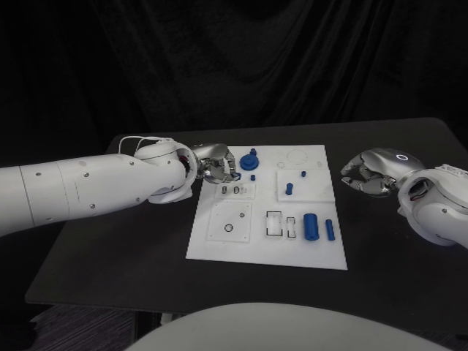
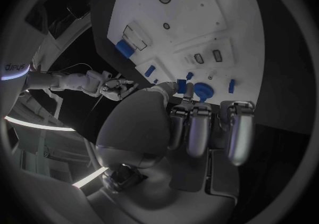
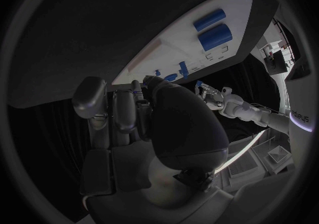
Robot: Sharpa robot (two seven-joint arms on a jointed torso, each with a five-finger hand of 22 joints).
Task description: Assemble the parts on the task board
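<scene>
Left hand crowding the far corner; loose parts near you.

Nearest you, the blue cylinder (image 1: 311, 226) and thin rod (image 1: 330, 230) lie loose on the task board (image 1: 215, 245); a bump rolls them. Right hand (image 1: 365, 174) hovers off the board's edge, fingers curled on nothing. Farther, left hand (image 1: 215, 165) holds a small blue part beside the round one. It may topple it.
</scene>
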